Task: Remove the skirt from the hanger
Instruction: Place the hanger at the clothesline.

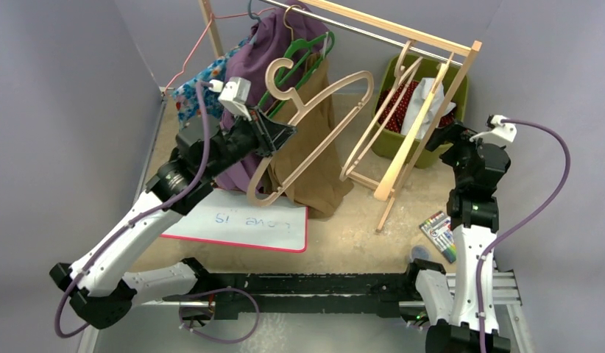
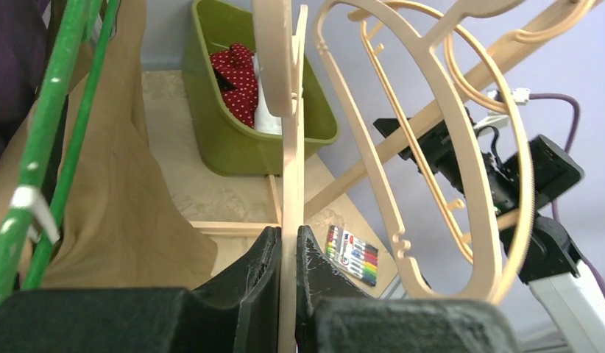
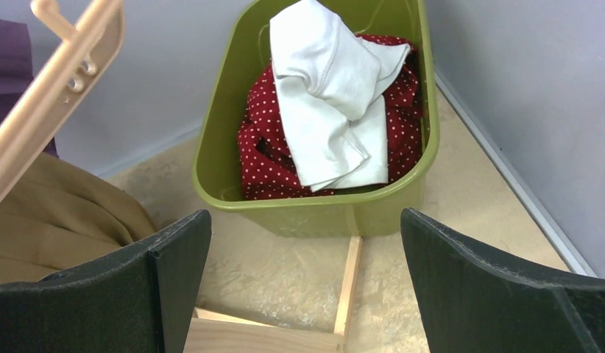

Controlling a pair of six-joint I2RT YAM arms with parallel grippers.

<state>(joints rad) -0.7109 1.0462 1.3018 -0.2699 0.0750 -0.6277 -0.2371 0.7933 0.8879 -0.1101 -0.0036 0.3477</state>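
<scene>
My left gripper is shut on a bare beige hanger and holds it up in front of the clothes rack. The hanger's thin bar is pinched between the black pads. A white skirt lies crumpled in the green bin, on top of a red dotted cloth. My right gripper hovers just in front of the bin, open wide with nothing between its fingers.
A wooden rack carries more beige hangers, green hangers, a brown garment and a purple one. A whiteboard lies at front left. A marker pack lies by the right arm.
</scene>
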